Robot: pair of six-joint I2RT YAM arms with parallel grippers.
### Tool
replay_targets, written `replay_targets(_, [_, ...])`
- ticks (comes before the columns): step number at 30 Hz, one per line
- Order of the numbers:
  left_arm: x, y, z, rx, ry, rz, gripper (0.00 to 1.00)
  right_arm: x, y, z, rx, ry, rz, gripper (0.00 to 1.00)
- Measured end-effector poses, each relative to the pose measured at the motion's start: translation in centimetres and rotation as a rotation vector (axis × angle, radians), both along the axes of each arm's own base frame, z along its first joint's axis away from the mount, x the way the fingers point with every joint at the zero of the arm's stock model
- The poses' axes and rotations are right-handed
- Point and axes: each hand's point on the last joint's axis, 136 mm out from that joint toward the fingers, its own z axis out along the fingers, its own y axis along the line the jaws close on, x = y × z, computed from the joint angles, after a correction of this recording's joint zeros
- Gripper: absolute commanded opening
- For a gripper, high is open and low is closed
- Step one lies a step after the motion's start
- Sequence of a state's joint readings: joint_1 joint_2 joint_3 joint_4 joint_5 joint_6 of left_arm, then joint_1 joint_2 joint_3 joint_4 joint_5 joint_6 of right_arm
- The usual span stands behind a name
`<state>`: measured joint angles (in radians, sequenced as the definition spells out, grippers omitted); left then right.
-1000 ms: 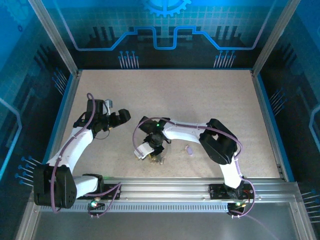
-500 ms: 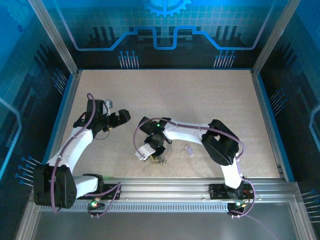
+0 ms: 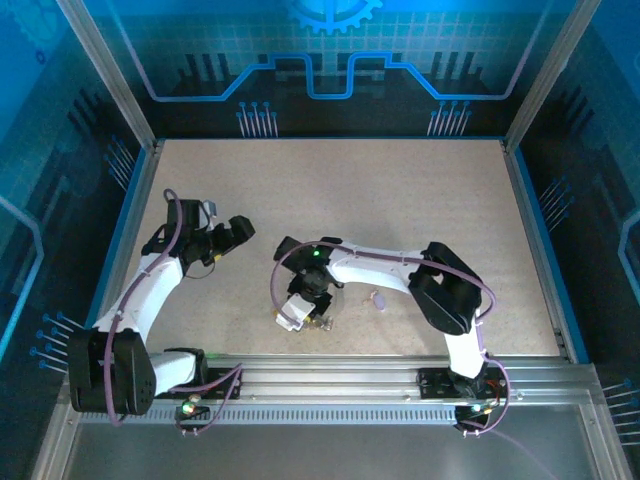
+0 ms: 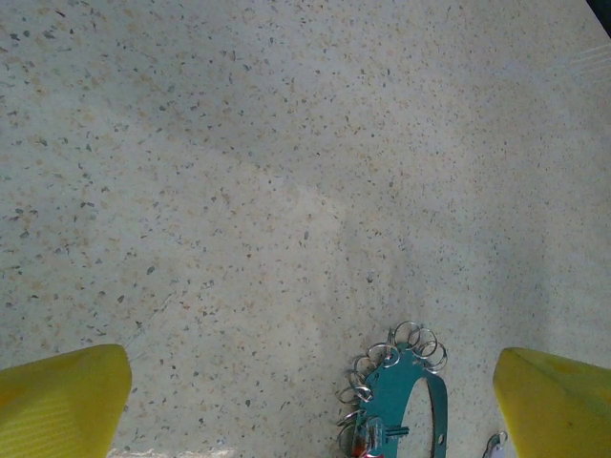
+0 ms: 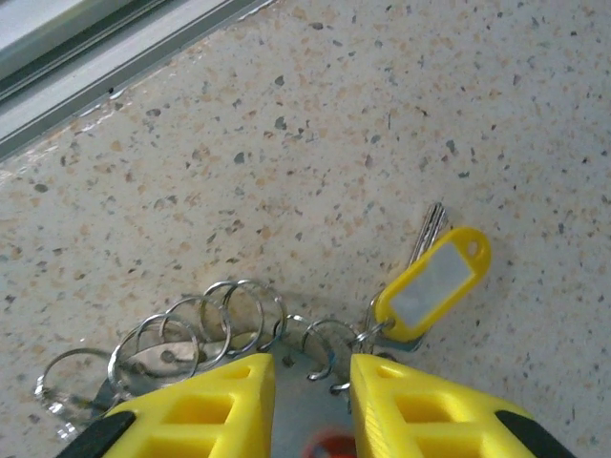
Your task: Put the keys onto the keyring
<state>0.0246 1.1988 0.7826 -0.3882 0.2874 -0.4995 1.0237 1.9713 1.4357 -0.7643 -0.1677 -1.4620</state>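
The keyring (image 3: pixel 318 322) lies near the table's front edge, a flat oval loop that looks teal in the left wrist view (image 4: pixel 393 389), with several small split rings (image 5: pixel 221 315) along its rim. A yellow-tagged key (image 5: pixel 434 279) hangs from it, and a red key head (image 4: pixel 363 442) shows at its near end. My right gripper (image 3: pixel 303 312) points down with its yellow fingers (image 5: pixel 205 410) part open over the loop's grey band (image 5: pixel 307 410). The pale lilac key (image 3: pixel 377 298) lies loose to the right. My left gripper (image 3: pixel 236 230) hovers open, far to the left.
The aluminium rail (image 3: pixel 350 372) runs along the near edge, just in front of the keyring, and appears in the right wrist view (image 5: pixel 95 48). Speckled beige tabletop (image 3: pixel 400 200) stretches to the blue back wall. The right arm's elbow (image 3: pixel 445 295) sits right of the lilac key.
My right gripper has slid a little towards the near edge over the keyring. The left gripper has drawn back slightly to the left. The lilac key stays put.
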Motion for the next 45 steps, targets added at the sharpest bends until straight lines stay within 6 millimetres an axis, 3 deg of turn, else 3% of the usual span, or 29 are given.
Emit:
replay_targets(11, [0.1, 0.5, 0.1, -0.035, 0.008, 0.031, 0.99, -0.6, -0.1, -1.8, -0.081, 0.029, 0.051, 0.26])
replay_targets(22, [0.1, 0.3, 0.3, -0.053, 0.008, 0.027, 0.98, -0.4, 0.0, -1.3, -0.106, 0.027, 0.078, 0.26])
replay_targets(37, [0.1, 0.1, 0.3, -0.078, 0.011, 0.026, 0.98, -0.4, -0.7, -2.5, -0.160, 0.039, 0.086, 0.27])
replay_targets(45, [0.2, 0.0, 0.4, -0.089, 0.009, 0.024, 0.98, 0.6, -1.1, -2.0, -0.184, 0.009, 0.073, 0.27])
